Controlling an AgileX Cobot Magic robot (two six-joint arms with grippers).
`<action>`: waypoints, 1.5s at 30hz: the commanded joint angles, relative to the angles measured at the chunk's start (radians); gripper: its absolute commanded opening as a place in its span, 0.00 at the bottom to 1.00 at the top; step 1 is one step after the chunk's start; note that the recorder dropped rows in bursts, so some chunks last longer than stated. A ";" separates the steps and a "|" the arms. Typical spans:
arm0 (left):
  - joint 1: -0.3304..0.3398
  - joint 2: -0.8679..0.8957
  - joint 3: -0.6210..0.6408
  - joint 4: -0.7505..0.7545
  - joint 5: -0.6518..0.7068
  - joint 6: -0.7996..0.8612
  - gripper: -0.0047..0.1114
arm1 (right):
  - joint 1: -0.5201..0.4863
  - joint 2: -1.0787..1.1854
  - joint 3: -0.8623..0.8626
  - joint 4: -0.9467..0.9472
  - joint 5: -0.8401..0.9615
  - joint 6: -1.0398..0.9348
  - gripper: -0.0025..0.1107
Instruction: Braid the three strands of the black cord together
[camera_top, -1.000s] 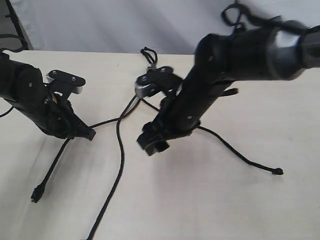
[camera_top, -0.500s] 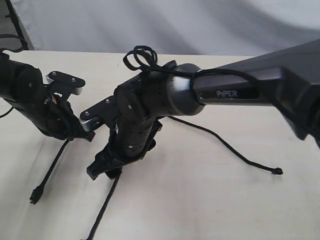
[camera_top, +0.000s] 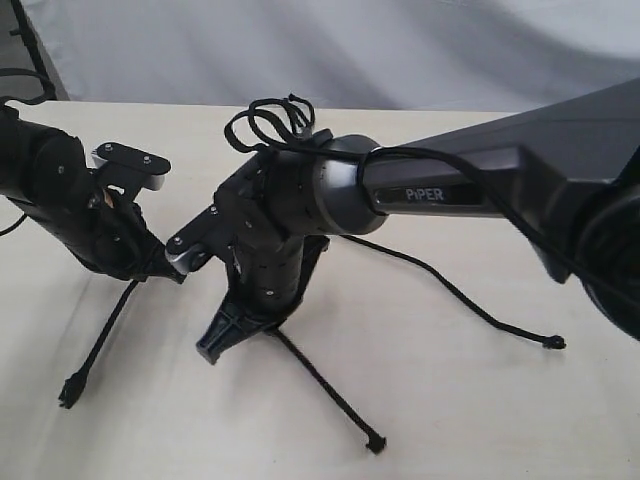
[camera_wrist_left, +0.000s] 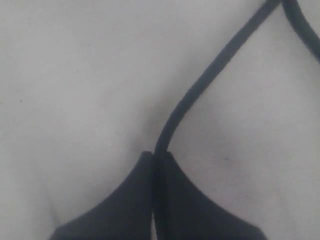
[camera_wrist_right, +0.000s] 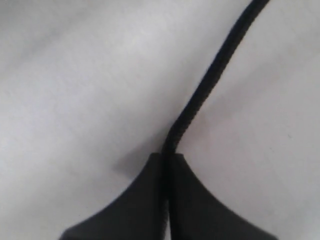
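Note:
Three thin black strands of the cord lie on the pale table. My left gripper (camera_top: 172, 270) is shut on the left strand (camera_top: 105, 335), whose knotted tip rests near the front left. In the left wrist view the strand (camera_wrist_left: 200, 85) runs out from between the closed fingertips of the left gripper (camera_wrist_left: 159, 155). My right gripper (camera_top: 213, 350) has reached across the middle and is shut on the middle strand (camera_top: 325, 390). The right wrist view shows that strand (camera_wrist_right: 210, 85) pinched in the right gripper (camera_wrist_right: 167, 157). The right strand (camera_top: 470, 300) lies loose. The right arm hides the joining knot.
The right arm (camera_top: 450, 185) spans the table from the right edge, with a glossy cable looped (camera_top: 262, 122) over its wrist. A pale backdrop (camera_top: 400, 45) rises behind the table's far edge. The two grippers stand close together left of centre.
The right arm has swept left across the middle and closed on the middle strand. That strand's free end has swung from the front edge toward the front right. The left arm has stayed put.

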 joint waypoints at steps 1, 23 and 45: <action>0.002 0.000 0.001 -0.003 0.009 -0.010 0.05 | -0.007 -0.045 -0.011 -0.206 0.168 -0.001 0.02; 0.002 0.000 0.001 -0.003 0.021 -0.010 0.05 | -0.398 0.015 -0.003 -0.454 -0.032 -0.083 0.02; 0.002 0.000 0.001 0.033 0.113 -0.010 0.05 | -0.448 -0.043 0.194 0.390 0.198 -0.771 0.02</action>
